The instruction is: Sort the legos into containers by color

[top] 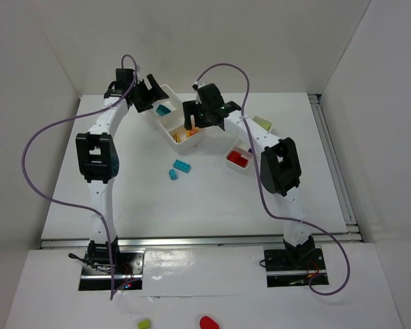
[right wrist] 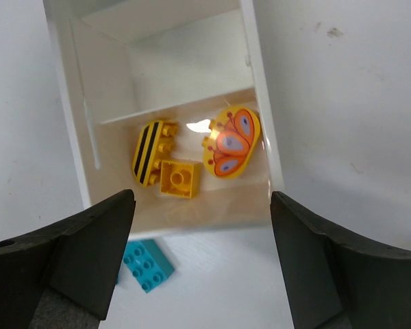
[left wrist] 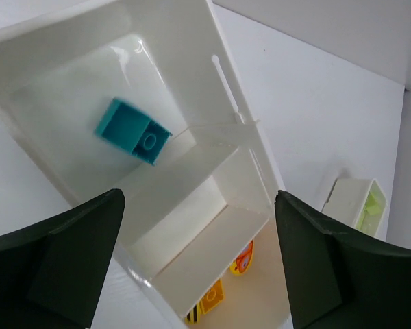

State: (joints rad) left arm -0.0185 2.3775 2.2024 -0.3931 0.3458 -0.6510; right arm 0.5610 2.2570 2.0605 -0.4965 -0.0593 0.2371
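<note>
The long divided white tray [top: 166,91] lies at the back centre. A cyan lego [top: 163,110] sits in its far compartment and shows in the left wrist view [left wrist: 132,130]. Yellow-orange legos [top: 185,135] lie in the near compartment: a square brick [right wrist: 178,178], a black-striped piece [right wrist: 149,151] and a butterfly piece [right wrist: 231,142]. Two cyan legos [top: 181,166] lie on the table in front of the tray, one showing in the right wrist view [right wrist: 148,264]. My left gripper [top: 146,96] hangs open and empty over the far end. My right gripper [top: 192,115] hangs open and empty over the near end.
A small white box [top: 227,162] with red legos [top: 239,159] stands right of the tray. Another small white box [top: 262,123] holding lime pieces stands further back right and shows in the left wrist view [left wrist: 356,202]. White walls surround the table.
</note>
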